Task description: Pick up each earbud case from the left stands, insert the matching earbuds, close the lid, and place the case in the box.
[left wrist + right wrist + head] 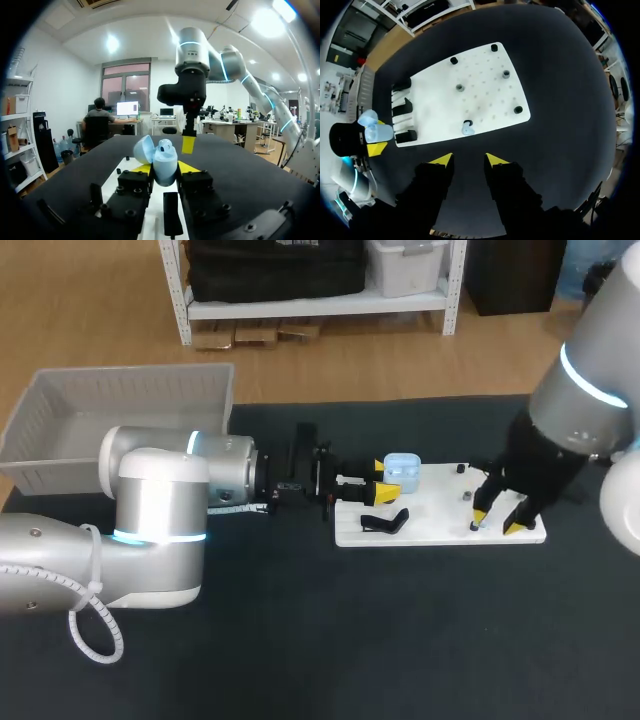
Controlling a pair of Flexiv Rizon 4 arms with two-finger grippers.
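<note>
Left hand (378, 489) is clamped on the pale blue earbud case (402, 472). The lid is flipped open, and the case is held at the left end of the white board (430, 522), right beside the black stands (385, 523). Over at the board's right end, the right hand (499, 519) hovers with fingers spread and nothing in them. A small pale blue earbud (467, 129) sits on the board just ahead of it. The grey box (130, 390) sits at the far left of the table (300, 640).
</note>
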